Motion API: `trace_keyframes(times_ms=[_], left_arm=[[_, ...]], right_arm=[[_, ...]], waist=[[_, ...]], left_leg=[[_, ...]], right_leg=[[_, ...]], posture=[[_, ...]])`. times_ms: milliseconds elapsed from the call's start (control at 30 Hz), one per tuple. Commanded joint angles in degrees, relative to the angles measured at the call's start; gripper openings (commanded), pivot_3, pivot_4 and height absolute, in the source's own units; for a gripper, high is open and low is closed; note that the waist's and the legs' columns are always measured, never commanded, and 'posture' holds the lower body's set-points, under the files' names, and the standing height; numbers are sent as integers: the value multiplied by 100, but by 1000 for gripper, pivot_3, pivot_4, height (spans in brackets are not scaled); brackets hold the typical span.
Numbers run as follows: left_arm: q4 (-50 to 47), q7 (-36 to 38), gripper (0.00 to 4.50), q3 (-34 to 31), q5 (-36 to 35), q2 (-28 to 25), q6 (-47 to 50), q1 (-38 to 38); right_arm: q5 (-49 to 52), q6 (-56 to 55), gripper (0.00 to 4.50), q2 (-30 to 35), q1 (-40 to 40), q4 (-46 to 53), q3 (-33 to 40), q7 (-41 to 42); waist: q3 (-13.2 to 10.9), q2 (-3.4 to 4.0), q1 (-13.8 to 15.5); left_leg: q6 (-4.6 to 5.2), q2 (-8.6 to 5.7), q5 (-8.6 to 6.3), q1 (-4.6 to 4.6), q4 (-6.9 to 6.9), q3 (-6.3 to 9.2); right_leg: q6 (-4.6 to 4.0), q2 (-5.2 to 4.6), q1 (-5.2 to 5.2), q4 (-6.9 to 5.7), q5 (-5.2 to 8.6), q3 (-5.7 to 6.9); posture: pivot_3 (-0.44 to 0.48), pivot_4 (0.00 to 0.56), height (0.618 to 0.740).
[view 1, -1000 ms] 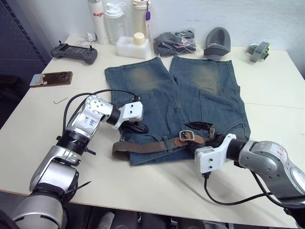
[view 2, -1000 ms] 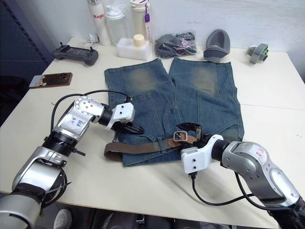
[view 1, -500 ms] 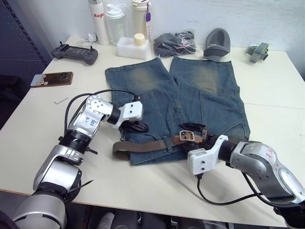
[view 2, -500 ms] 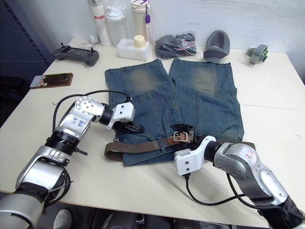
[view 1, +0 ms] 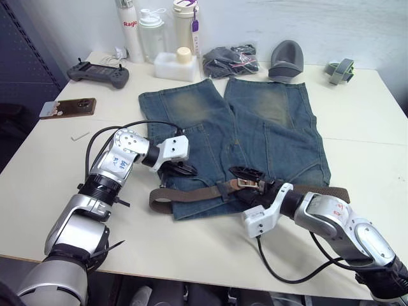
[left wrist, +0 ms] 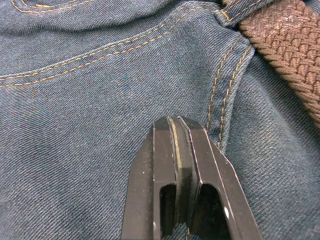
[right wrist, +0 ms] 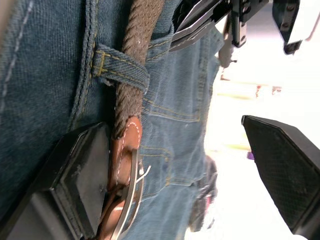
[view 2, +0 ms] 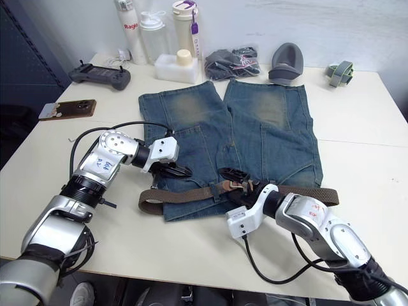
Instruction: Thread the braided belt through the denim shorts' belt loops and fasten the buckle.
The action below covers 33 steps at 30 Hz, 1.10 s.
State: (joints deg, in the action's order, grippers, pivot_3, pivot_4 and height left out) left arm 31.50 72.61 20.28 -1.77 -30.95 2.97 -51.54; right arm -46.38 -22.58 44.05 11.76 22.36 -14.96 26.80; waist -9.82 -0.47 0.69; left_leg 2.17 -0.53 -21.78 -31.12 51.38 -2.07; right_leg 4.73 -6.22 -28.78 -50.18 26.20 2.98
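Observation:
The denim shorts [view 1: 255, 127] lie flat on the table [view 1: 376, 140], waistband toward me. The braided belt [view 1: 194, 193] runs along the waistband, passes under a belt loop [right wrist: 120, 70], and its far end [view 1: 331, 190] shows past my right arm. The buckle [view 1: 246, 183] lies at the waist's middle, with its leather end [right wrist: 125, 145] against one finger of my right gripper [view 1: 245, 185]. That gripper is open, a finger on each side of the buckle. My left gripper [view 1: 185, 169] is shut, its tips [left wrist: 177, 131] resting on the denim just above the belt.
Along the back edge stand bottles [view 1: 153, 32] and a white container [view 1: 173, 64], with a dark cloth bundle [view 1: 229, 60], a grey moulded item [view 1: 284, 58] and a strap roll [view 1: 340, 69]. A controller [view 1: 99, 72] and a phone [view 1: 67, 107] lie at the left.
My right gripper has slid left along the waistband up to the buckle, uncovering the belt's right end. The left gripper has stayed in place. The camera shifted slightly.

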Motion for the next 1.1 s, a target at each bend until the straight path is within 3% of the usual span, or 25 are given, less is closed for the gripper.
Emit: trace_keyframes(times_ms=[33, 167, 233, 433, 733, 867, 1100], left_arm=[[205, -80, 0, 154, 362, 24, 24, 155], [262, -89, 0, 153, 381, 39, -8, 138], [277, -83, 0, 153, 383, 40, -21, 140], [286, -78, 0, 168, 406, 80, -43, 184], [370, -73, 0, 164, 461, 184, -111, 149], [277, -60, 0, 152, 469, 172, -109, 234], [15, 47, 0, 183, 468, 98, -81, 452]], right_arm=[[-285, -131, 2726, -38, -98, -41, 12, -244], [-492, -158, 746, -50, -153, -85, 42, -439], [-629, -149, 82, -70, -56, -27, 131, -586], [-1198, -377, 82, 84, 366, 128, 309, -1167], [-1448, -1052, 82, 495, 834, -452, 236, -1450], [-982, -1104, 82, 831, 949, -826, 580, -1370], [492, -1426, 82, 1807, 429, -1135, 1442, -1014]], waist=[[0, 0, 1], [0, 0, 1], [0, 0, 1], [0, 0, 1], [0, 0, -1], [0, -1, 14], [8, 11, 0]], left_leg=[[0, 0, 0, -2, 2, 0], [1, -2, -1, -3, 4, -1], [1, -2, -1, -3, 6, -1], [1, -2, -1, -13, 25, -7], [7, -25, -6, -21, 49, -16], [16, -31, -12, -31, 66, -16], [24, -35, -16, -47, 77, -16]], right_leg=[[0, 0, -2, -2, 0, 0], [0, 0, -3, -5, 0, 0], [0, 0, -3, -8, 0, 0], [-4, -2, -21, -36, 2, -5], [-11, -28, -47, -100, 11, -8], [-18, -35, -61, -127, 15, -10], [-22, -41, -73, -139, 19, -11]], posture=[[0, 150, 656], [0, 150, 656], [0, 150, 656], [0, 150, 656], [0, 150, 656], [0, 150, 656], [0, 150, 656]])
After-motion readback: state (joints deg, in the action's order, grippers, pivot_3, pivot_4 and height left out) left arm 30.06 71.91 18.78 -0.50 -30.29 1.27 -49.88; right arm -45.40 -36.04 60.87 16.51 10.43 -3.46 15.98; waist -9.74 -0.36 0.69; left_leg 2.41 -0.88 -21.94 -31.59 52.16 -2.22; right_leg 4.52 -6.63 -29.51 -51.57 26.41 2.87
